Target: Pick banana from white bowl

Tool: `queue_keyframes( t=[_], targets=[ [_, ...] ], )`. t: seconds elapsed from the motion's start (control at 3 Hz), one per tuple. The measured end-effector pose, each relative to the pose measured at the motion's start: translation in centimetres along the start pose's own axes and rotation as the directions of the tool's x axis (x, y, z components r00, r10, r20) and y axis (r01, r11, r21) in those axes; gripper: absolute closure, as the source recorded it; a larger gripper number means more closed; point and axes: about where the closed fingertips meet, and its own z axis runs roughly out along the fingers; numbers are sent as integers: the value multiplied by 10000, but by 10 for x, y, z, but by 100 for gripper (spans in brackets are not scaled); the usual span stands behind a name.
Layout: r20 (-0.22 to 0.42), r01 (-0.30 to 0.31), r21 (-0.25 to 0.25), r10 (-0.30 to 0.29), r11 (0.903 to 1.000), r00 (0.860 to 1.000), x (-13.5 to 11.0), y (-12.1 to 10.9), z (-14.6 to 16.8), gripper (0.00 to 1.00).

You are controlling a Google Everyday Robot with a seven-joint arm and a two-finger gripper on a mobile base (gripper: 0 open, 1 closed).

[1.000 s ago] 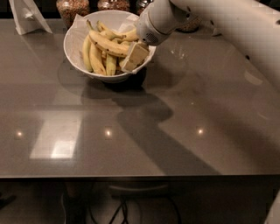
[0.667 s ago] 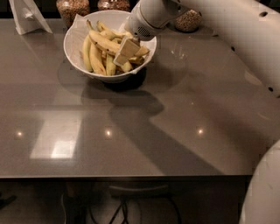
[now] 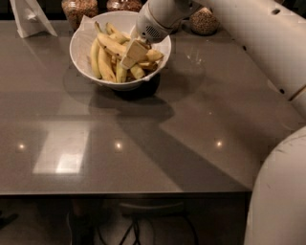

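The white bowl (image 3: 80, 44) stands at the back of the table and holds several yellow bananas. The banana (image 3: 111, 44), long and thick, lies slanted across the top of the pile. My gripper (image 3: 132, 54) reaches down from the white arm (image 3: 162, 16) into the middle of the bowl, right at this banana's right end and touching the pile. The gripper hides part of the bananas under it.
Glass jars of grains (image 3: 79, 8) (image 3: 204, 20) stand behind the bowl. A white paper stand (image 3: 29, 18) sits at the back left. The grey table's front edge (image 3: 124, 192) runs across the lower part. My white arm fills the right side.
The gripper has moved left from the bowl's right rim to the middle of the bowl, down among the bananas. The bananas and bowl have not visibly shifted.
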Motion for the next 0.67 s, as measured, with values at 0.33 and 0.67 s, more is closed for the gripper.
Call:
queue_keyframes(
  t=[0.33, 0.67],
  targets=[
    [-186, -331, -72, 329, 9994, 9993, 11, 0, 6, 33],
    [-311, -528, -64, 526, 9986, 9981, 20, -1, 10, 45]
  ],
)
